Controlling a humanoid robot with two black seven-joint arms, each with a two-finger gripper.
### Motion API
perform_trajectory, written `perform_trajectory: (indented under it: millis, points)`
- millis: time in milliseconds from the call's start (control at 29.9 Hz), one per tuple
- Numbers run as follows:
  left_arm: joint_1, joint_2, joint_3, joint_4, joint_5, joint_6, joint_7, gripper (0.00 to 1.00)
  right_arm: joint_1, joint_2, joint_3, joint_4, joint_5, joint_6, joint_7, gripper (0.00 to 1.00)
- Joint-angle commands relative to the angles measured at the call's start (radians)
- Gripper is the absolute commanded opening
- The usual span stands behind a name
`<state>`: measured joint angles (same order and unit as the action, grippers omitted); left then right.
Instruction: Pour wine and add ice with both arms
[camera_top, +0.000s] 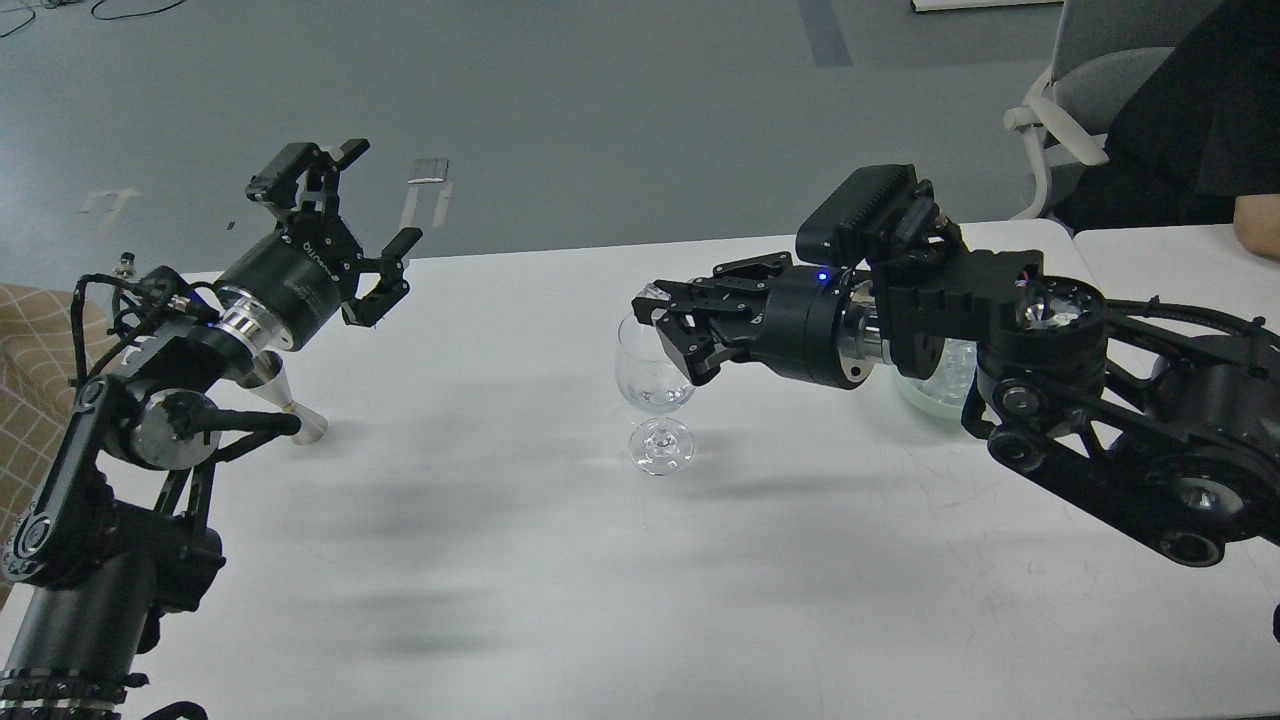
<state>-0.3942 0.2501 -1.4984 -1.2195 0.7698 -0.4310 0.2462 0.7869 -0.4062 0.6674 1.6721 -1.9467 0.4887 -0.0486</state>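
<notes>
A clear wine glass (655, 392) stands at the table's middle. My right gripper (652, 312) hangs over its rim, shut on a small clear ice cube (648, 294) at the fingertips. The heap of ice (957, 360) lies in a pale green bowl (915, 400) that my right arm mostly hides. My left gripper (375, 205) is open and empty, raised above the table's far left, well apart from the glass.
A small metal jigger (292, 405) lies on the white table (560, 600) under my left arm. A grey chair (1080, 110) and a person in dark clothing (1200, 120) are at the far right, by a second table (1170, 260).
</notes>
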Motion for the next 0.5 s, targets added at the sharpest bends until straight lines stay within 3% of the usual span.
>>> perform_trajectory:
  millis: [0, 334, 468]
  points:
    - [0.000, 0.000, 0.000, 0.000, -0.001, 0.000, -0.001, 0.98, 0.000, 0.000, 0.000, -0.002, -0.003, 0.000, 0.000, 0.07]
    - [0.000, 0.000, 0.000, 0.000, 0.000, 0.000, -0.002, 0.98, 0.000, 0.000, 0.000, -0.009, -0.008, 0.000, -0.002, 0.13]
    - [0.000, 0.000, 0.000, 0.001, 0.000, 0.000, -0.002, 0.98, -0.002, 0.003, 0.000, -0.011, -0.008, 0.000, -0.010, 0.21]
